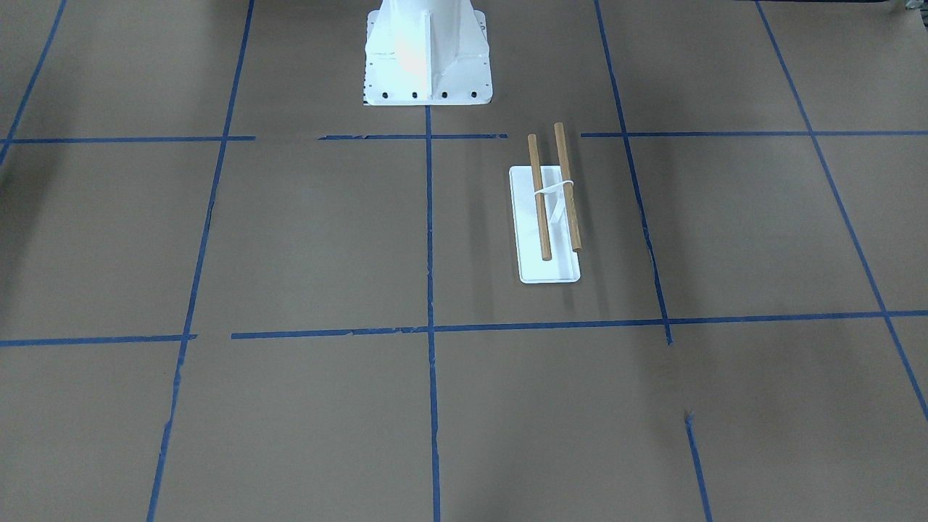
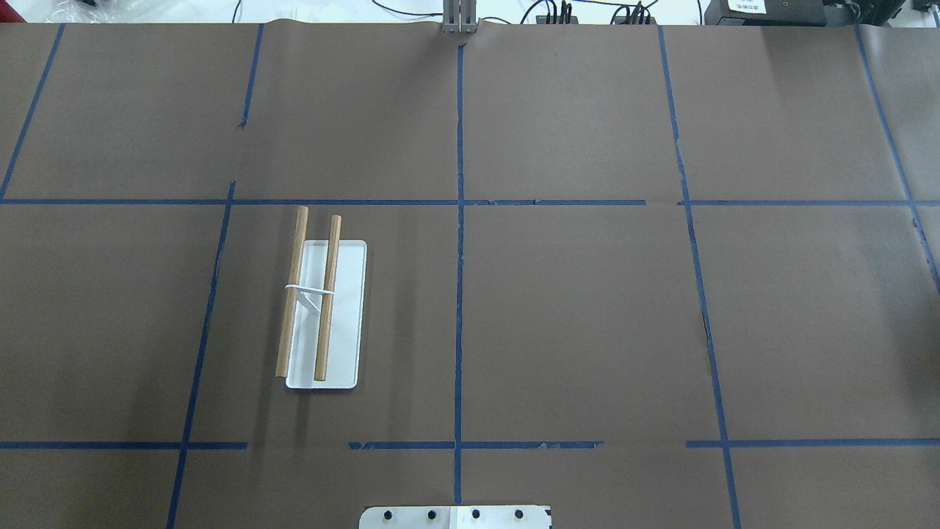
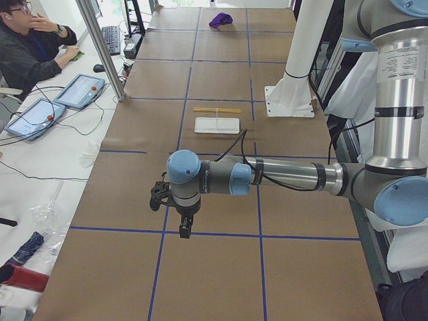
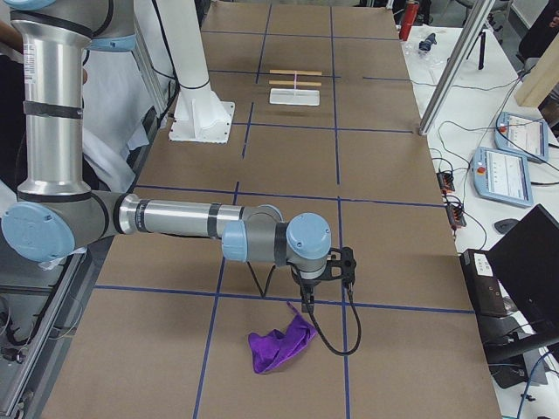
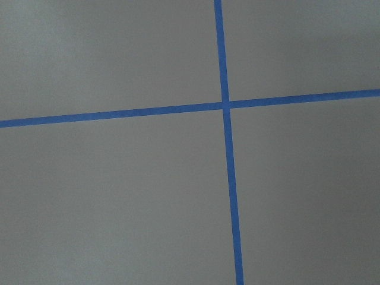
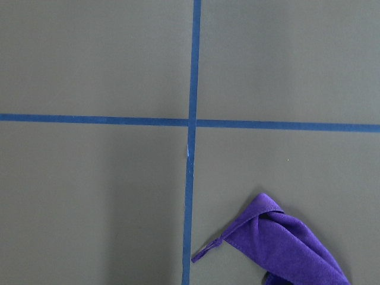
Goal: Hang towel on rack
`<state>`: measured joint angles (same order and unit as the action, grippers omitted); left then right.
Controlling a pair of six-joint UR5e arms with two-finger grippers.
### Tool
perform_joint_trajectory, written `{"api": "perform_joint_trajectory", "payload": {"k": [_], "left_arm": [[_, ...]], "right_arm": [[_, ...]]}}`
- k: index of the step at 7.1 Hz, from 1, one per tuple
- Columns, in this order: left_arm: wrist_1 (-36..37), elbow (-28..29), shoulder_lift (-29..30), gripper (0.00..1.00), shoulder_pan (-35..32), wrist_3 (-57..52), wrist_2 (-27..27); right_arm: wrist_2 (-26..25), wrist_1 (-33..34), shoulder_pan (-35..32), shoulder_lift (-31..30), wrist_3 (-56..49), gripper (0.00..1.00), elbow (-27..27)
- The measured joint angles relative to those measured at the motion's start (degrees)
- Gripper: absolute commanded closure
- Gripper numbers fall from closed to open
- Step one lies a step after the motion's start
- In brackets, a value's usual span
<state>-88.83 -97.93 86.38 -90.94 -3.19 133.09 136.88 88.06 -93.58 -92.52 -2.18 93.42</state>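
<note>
Both claws show only in the side views, so I cannot tell whether the left gripper (image 3: 184, 232) or the right gripper (image 4: 306, 301) is released or clenched. The left arm (image 3: 287, 175) and right arm (image 4: 175, 218) each reach level over their own end of the table (image 2: 587, 330), with the tool pointing down. The towel (image 4: 281, 345), purple and crumpled, lies near the right end edge, close to the right gripper and cut off in the right wrist view. The rack (image 2: 316, 294) stands upright left of the table's middle, its two dowels (image 2: 328, 294) parallel.
</note>
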Motion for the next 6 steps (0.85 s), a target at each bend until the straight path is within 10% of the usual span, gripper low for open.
{"api": "perform_joint_trajectory", "payload": {"k": [6], "left_arm": [[-0.1,-0.1,1.0,0.0,0.1,0.1,0.1]], "right_arm": [[-1.5,-32.1,1.1,-2.5,-0.7,0.0,-26.6]]}}
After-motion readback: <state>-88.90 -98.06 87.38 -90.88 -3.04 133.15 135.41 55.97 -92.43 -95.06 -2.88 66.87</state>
